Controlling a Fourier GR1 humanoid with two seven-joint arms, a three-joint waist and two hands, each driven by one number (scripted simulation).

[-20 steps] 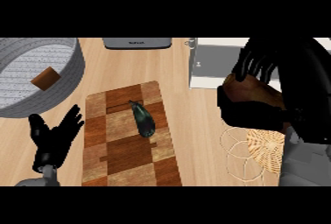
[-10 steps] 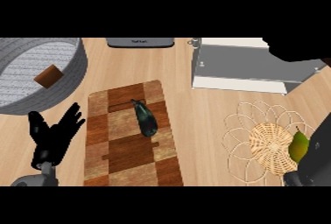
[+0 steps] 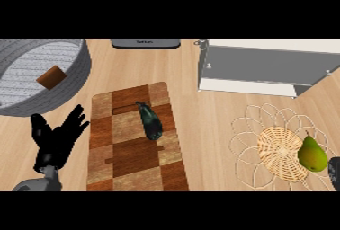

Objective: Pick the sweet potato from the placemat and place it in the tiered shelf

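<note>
At the lower left edge, the left robot hand (image 3: 58, 137) stands beside the cutting board, fingers straight and spread upward, holding nothing, with its grey forearm cut off below. A dark sliver at the lower right edge may be the right robot hand (image 3: 334, 170); whether its fingers are open or curled cannot be told. Just beside it a pear (image 3: 310, 154) lies on a wicker trivet (image 3: 279, 152). Farther up the desk (image 3: 192, 112), the dark eggplant (image 3: 150, 120) lies on the cutting board. Beyond, the tiered shelf (image 3: 266, 67) and a grey basket (image 3: 36, 72), which holds a brown block (image 3: 51, 77), are partly cut off.
</note>
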